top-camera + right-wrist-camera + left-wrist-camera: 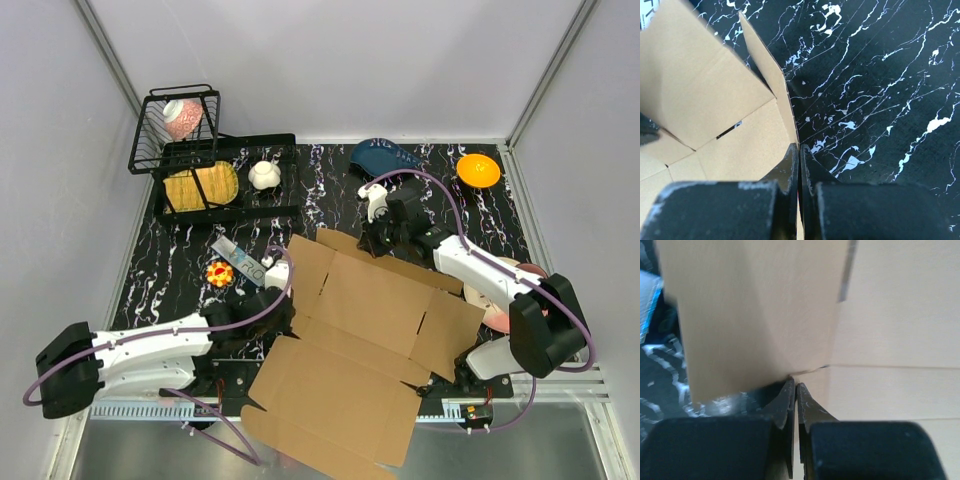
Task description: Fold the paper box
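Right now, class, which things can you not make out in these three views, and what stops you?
Top view: left gripper tips hidden under a paper box flap.
Top view: pink plate mostly covered by the right arm.
Left wrist: paper box blurred, cropped top and right.
Right wrist: paper box cut off at the left edge.

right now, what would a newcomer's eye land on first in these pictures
The paper box dominates: big brown cardboard, flaps splayed, lying mid-table and overhanging the near edge. The left end effector is pinched on its left side and the right end effector on its far edge. Against the black marbled table, an orange dish glows at the far right corner.
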Action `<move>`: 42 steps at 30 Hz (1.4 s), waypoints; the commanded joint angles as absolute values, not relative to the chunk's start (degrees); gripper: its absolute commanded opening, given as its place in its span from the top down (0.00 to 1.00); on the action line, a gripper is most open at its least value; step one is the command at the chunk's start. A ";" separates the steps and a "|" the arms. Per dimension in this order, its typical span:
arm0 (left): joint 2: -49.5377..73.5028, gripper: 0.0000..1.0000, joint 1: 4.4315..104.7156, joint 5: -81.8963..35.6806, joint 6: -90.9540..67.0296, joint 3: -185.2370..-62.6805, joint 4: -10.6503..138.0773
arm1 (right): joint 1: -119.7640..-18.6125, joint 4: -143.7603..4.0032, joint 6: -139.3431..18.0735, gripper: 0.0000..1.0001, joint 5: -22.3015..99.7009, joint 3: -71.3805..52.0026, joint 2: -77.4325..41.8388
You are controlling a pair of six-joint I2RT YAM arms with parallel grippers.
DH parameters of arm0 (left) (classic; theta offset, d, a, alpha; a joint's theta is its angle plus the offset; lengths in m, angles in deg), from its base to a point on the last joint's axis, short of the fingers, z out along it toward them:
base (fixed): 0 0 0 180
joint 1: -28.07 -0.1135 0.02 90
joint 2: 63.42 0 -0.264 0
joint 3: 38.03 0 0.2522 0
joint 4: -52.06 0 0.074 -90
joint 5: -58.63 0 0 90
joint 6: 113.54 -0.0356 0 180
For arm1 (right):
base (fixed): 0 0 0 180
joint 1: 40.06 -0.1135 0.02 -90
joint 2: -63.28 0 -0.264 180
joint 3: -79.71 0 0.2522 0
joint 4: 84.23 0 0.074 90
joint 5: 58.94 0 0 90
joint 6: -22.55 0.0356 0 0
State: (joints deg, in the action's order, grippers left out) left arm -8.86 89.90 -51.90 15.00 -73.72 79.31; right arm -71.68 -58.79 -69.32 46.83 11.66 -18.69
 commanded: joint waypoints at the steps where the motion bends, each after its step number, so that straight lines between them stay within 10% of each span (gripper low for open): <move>1: -8.14 1.00 95.13 -38.66 17.94 -80.44 63.09 | -72.05 -62.48 -66.48 1.00 46.18 11.10 -16.17; 14: -6.12 0.97 97.95 -38.99 18.47 -82.20 64.74 | -72.14 -62.48 -66.31 1.00 46.44 11.10 -16.00; 16: -8.57 0.78 97.95 -42.34 20.22 -82.55 69.49 | -72.14 -62.30 -66.39 1.00 46.53 11.10 -15.99; 19: -13.84 0.26 97.86 -47.88 23.99 -80.81 77.66 | -72.05 -62.30 -66.40 1.00 46.88 10.93 -16.26; 22: -20.95 0.06 97.77 -52.45 30.49 -77.03 85.74 | -72.05 -62.30 -66.39 1.00 47.32 10.92 -16.35; 30: -35.20 0.06 94.70 -55.72 39.04 -69.11 93.24 | -72.14 -62.92 -65.96 1.00 48.28 11.01 -16.70; 42: -22.40 0.13 84.86 -51.33 34.29 -69.37 88.94 | -72.23 -63.53 -65.60 1.00 49.08 11.28 -16.43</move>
